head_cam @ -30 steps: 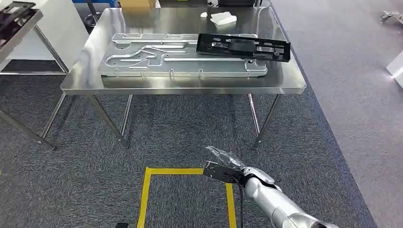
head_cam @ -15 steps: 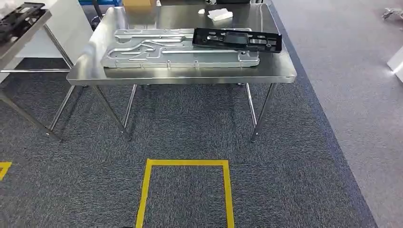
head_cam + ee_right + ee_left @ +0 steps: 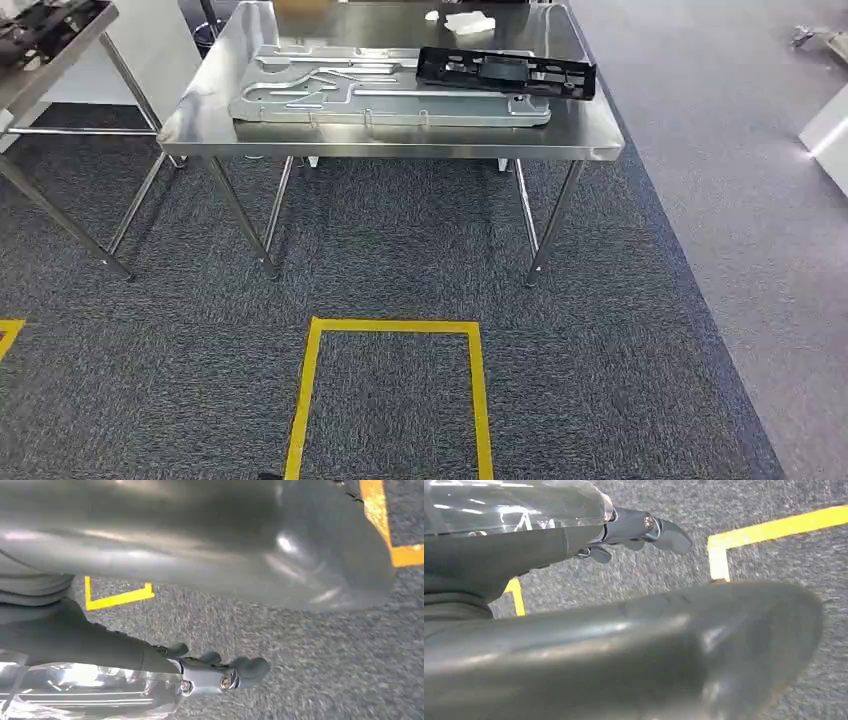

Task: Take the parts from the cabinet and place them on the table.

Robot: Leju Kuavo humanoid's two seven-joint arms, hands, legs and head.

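A steel table (image 3: 400,151) stands ahead of me on the carpet. On it lies a large silver metal plate (image 3: 390,96) with pressed channels. A long black plastic frame (image 3: 505,72) rests on the plate's far right part. My left hand (image 3: 549,555) hangs over the carpet, its dark fingers (image 3: 644,527) stretched out away from the thick grey thumb, with nothing in it. My right hand (image 3: 115,652) hangs the same way, its fingers (image 3: 225,672) straight and holding nothing. Clear plastic film covers the back of each hand.
A yellow tape square (image 3: 390,327) marks the carpet in front of the table. A second metal stand (image 3: 50,60) with a black part on it is at the far left. Small white items (image 3: 468,20) lie at the table's back edge. A white object (image 3: 828,135) is at the right.
The whole head view has shifted, so the camera has moved. My right arm, seen low in the head view a second ago, has dropped out of that view.
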